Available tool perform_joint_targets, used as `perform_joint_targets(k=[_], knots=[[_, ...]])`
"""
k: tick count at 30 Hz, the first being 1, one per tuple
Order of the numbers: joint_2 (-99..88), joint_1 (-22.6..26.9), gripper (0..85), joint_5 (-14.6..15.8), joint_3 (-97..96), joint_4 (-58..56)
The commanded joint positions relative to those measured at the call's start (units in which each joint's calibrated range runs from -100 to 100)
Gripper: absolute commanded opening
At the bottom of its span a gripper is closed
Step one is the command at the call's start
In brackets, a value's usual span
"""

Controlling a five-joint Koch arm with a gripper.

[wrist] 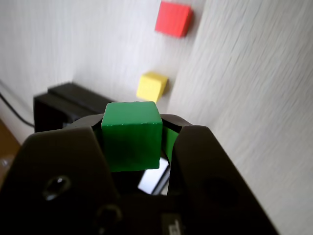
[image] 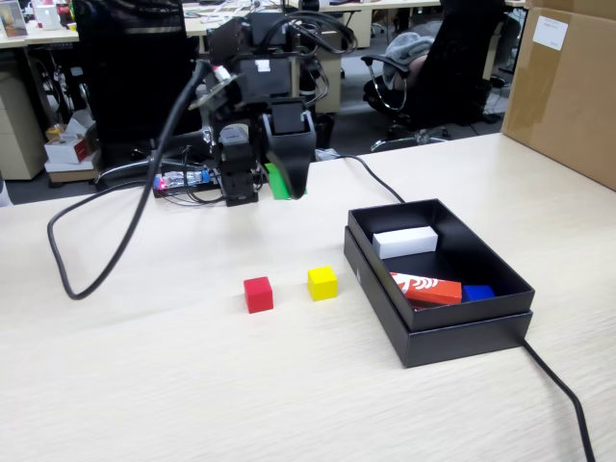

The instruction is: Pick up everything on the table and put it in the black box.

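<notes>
Fixed view: the gripper (image: 285, 188) hangs above the table (image: 144, 385), left of the box (image: 462, 332) and beyond it, its fingers pinching the green cube (image: 277, 181). The red cube (image: 258, 294) and yellow cube (image: 322, 283) sit near each other on the table, left of the box. Inside the box lie 1 white block (image: 405, 242), 1 red-orange block (image: 426, 288) and a blue piece (image: 477, 292).

Wrist view: the green cube (wrist: 132, 135) is clamped between the 2 dark fingers (wrist: 200, 166). Beyond it are the yellow cube (wrist: 152, 86), farther off the red cube (wrist: 173, 18), and at the left a corner of the box (wrist: 58, 105).
</notes>
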Motion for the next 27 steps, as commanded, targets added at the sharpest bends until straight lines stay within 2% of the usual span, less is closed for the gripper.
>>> perform_joint_targets(k=[1,4,10,18,27], knots=[[-2.26,2.74,3.5,2.0,5.72,0.26],[8.07,6.74,3.6,4.25,14.7,0.61],[17.14,8.84,3.6,5.47,20.68,1.47],[29.99,9.57,3.6,6.35,19.59,6.91],[35.61,9.43,3.6,6.54,16.69,10.45]])
